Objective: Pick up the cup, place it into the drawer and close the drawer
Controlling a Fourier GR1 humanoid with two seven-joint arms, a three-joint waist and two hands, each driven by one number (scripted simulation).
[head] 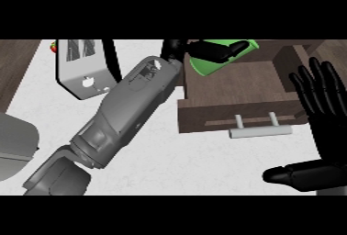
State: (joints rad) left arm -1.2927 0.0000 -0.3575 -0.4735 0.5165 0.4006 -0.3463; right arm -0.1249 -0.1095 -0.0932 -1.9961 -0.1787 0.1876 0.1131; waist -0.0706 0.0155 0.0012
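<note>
Head view: left hand (pixel 218 50) fingers clamped on green cup (pixel 211 65) over open drawer (pixel 234 87). Lower w/o tilting, then let go. Right hand (pixel 325 137) resting at right edge, fingers apart.

Left forearm (pixel 119 121) stretches diagonally up, its left hand (pixel 215 50) curled around something, while the right hand (pixel 318 133) rests open, fingers up.
</note>
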